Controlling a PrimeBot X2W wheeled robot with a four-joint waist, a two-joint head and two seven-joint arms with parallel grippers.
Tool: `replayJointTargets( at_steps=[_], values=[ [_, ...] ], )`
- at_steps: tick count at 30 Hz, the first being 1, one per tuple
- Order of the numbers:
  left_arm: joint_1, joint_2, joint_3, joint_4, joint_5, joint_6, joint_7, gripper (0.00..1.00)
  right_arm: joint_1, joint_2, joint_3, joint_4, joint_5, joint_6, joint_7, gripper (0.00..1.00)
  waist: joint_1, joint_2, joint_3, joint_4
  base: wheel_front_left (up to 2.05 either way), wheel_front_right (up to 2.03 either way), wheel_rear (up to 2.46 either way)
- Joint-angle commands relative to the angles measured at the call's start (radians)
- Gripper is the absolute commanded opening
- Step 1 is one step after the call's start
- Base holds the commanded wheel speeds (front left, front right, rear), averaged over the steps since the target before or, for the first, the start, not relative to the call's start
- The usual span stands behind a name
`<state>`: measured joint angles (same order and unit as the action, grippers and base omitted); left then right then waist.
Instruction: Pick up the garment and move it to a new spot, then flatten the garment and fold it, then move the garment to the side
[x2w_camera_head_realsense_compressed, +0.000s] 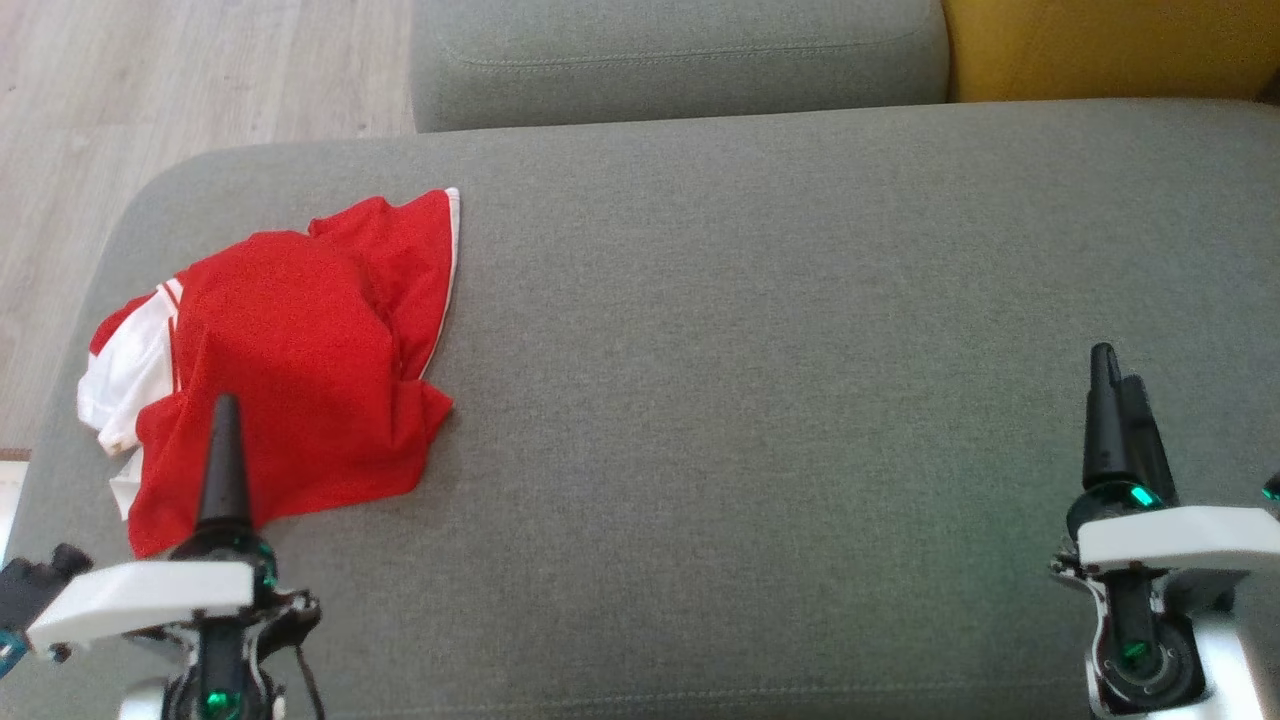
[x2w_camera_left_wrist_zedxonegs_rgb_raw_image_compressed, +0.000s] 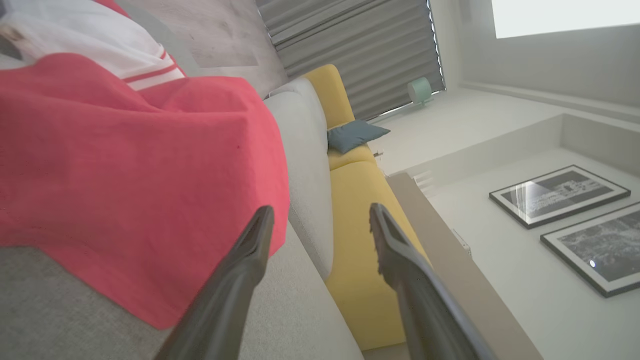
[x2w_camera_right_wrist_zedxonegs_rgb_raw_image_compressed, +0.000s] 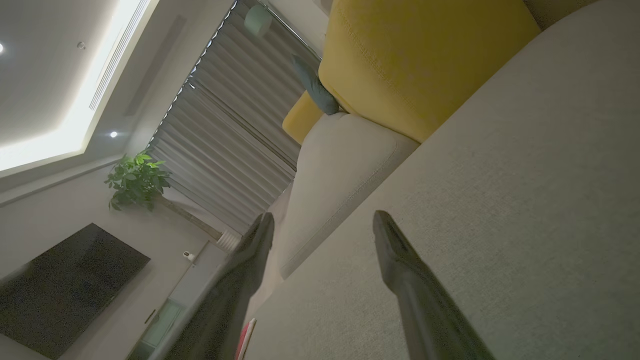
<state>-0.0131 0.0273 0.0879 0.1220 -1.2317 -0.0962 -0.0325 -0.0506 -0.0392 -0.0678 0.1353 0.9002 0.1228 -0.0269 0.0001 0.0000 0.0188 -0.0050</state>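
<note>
Grey sofa cushion (x2w_camera_head_realsense_compressed: 760, 330) spreads below my head camera. The garment (x2w_camera_head_realsense_compressed: 290, 360), red with white trim and a white panel, lies crumpled at the cushion's left end. My left gripper (x2w_camera_head_realsense_compressed: 222, 405) is over its near edge and my right gripper (x2w_camera_head_realsense_compressed: 1115, 360) well apart. Left wrist: my jaws stand spread, with rumpled red cloth beside one finger. Right wrist: my jaws are spread over grey cushion.
</note>
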Motion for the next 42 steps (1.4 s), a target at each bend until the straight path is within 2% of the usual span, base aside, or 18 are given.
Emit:
replayJointTargets(
  at_steps=[1,15,30,35,42],
  values=[
    [-0.049,0.014,0.002,-0.049,0.036,0.006,-0.011,1.0,-0.042,-0.006,0.016,-0.049,-0.047,0.003,-0.015,1.0,-0.0001,0.0,0.0,-0.001,0.0,0.0,0.0],
    [-0.042,0.015,-0.092,-0.121,0.297,0.056,-0.049,1.0,-0.032,-0.007,0.047,-0.087,-0.276,0.004,-0.053,1.0,-0.0001,0.0,0.007,-0.002,0.0,0.0,0.0],
    [-0.048,0.023,-0.219,-0.143,0.657,0.092,-0.096,1.0,-0.015,-0.008,0.088,-0.095,-0.526,0.005,-0.1,1.0,-0.0001,0.0,0.02,-0.002,0.0,0.0,0.0],
    [-0.058,0.054,-0.274,-0.145,0.756,0.126,-0.111,1.0,-0.015,-0.009,0.101,-0.095,-0.606,0.005,-0.115,1.0,-0.0001,0.0,0.024,-0.004,0.0,0.0,0.0],
    [-0.071,0.096,-0.348,-0.15,0.855,0.205,-0.131,1.0,-0.01,-0.009,0.121,-0.097,-0.714,0.006,-0.136,1.0,-0.0001,0.0,0.025,-0.009,0.0,0.0,0.0]
  ],
)
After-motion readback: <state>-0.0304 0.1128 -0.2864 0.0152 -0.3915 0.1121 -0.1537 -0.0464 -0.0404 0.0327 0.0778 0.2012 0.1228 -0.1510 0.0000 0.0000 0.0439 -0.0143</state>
